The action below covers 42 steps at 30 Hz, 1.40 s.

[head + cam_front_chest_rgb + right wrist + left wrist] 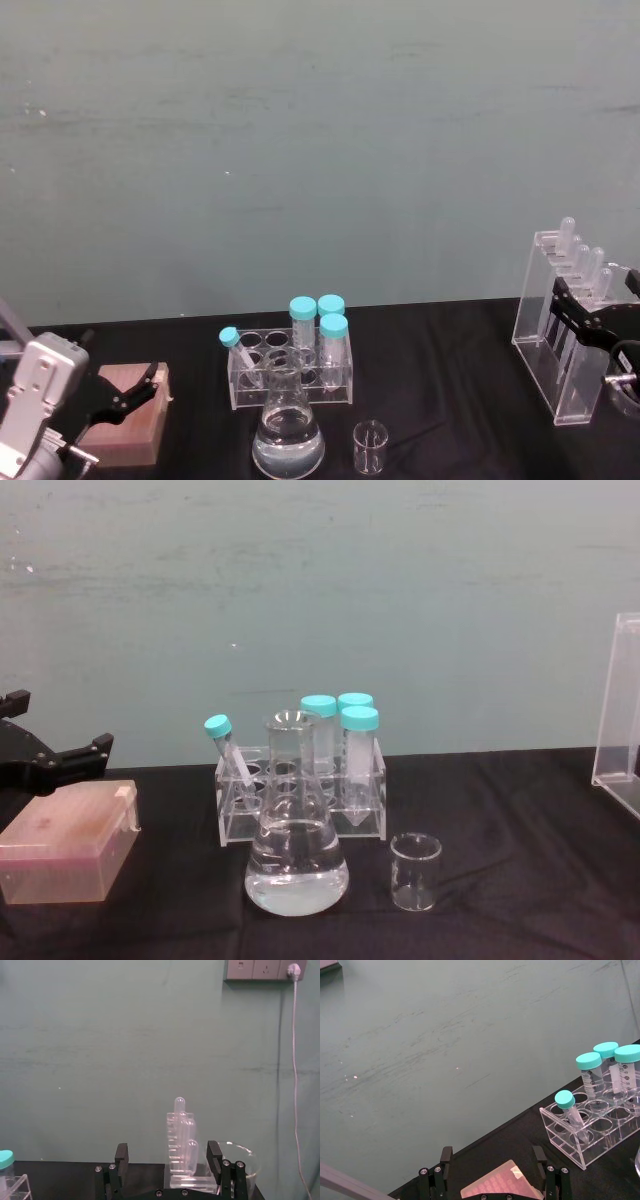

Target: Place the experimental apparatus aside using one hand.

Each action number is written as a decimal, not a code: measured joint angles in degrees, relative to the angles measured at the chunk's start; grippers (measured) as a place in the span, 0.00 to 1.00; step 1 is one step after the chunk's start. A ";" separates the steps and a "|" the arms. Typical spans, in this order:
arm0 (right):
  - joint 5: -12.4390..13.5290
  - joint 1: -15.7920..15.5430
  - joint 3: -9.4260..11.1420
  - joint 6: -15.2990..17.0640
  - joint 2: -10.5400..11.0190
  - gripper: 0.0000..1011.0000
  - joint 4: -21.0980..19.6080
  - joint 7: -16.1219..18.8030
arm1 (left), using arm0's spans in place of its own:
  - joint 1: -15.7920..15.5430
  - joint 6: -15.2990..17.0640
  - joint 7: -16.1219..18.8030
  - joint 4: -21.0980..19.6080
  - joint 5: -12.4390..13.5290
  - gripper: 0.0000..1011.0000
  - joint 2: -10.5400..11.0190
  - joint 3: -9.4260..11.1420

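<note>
Nearest, the flask (288, 435) and the beaker (370, 447) just right of it look left to do. Left of the flask, the left gripper (492, 1157) hangs spread and empty over a box (125, 420). Far right of the flask, the right gripper (168, 1152), fingers wide, frames the stand (570, 385) ungripped, which is likely already set aside.

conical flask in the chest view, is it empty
No, the conical flask holds clear liquid that fills its wide lower part.
</note>
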 joint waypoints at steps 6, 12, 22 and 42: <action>-0.38 -0.56 -0.66 -0.64 -0.05 0.99 -0.82 0.73 | 0.00 0.00 0.00 0.00 0.00 0.99 0.01 0.00; -0.43 -0.69 -1.68 -1.77 0.60 0.99 -0.91 2.33 | 0.00 0.00 0.00 0.00 0.00 0.99 0.01 0.00; 1.06 0.37 -3.50 -4.52 3.52 0.99 0.93 6.58 | 0.00 0.00 0.00 0.00 0.00 0.99 0.00 0.00; 6.33 5.17 -7.88 -6.35 9.91 0.99 8.14 15.13 | 0.00 0.00 0.00 0.00 0.00 0.99 0.00 0.00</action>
